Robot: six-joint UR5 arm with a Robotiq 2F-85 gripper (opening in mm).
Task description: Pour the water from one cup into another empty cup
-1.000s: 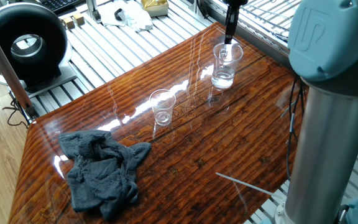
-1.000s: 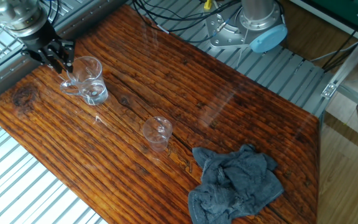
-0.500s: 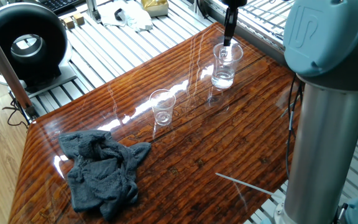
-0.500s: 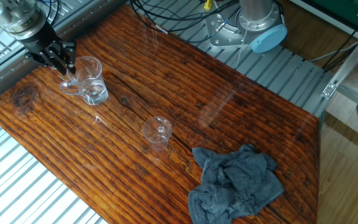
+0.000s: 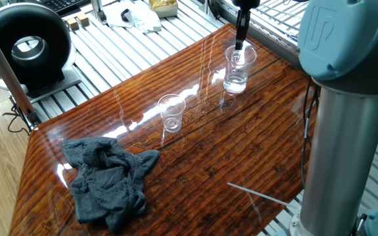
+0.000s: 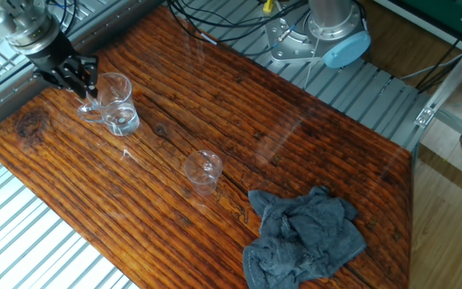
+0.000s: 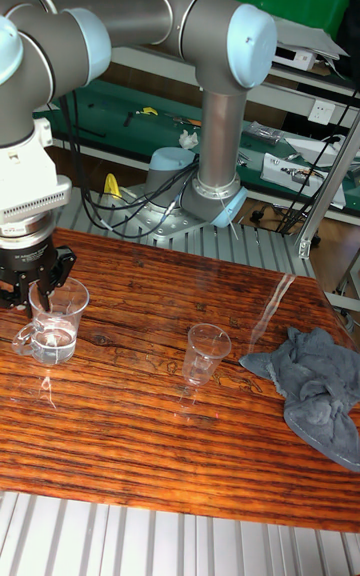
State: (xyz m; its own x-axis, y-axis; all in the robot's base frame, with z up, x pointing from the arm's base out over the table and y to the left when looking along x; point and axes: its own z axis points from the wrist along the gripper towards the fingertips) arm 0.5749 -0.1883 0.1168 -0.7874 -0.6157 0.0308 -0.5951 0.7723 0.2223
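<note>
gripper [image 7: 37,288] is what i am watching first: the black two-finger tool is hanging at the far rim of the larger, wider clear plastic tumbler [image 7: 55,320], its fingers spread apart and pointing down at the lip. in the tall fixed view one finger seems to be sitting just inside the rim and the other just outside it, but i cannot tell whether they are pressing the wall. the tumbler is standing upright near one end of the glossy red-brown striped wooden table [image 5: 195,164], with a shallow pool of clear water [image 5: 234,83] lying in its bottom. the smaller, narrower tapered clear cup [image 5: 171,112] is standing upright near the middle of the table, well apart from the tumbler. i am also seeing a crumpled dark grey cloth [image 6: 305,235] lying toward the other end, beyond the small cup.
</note>
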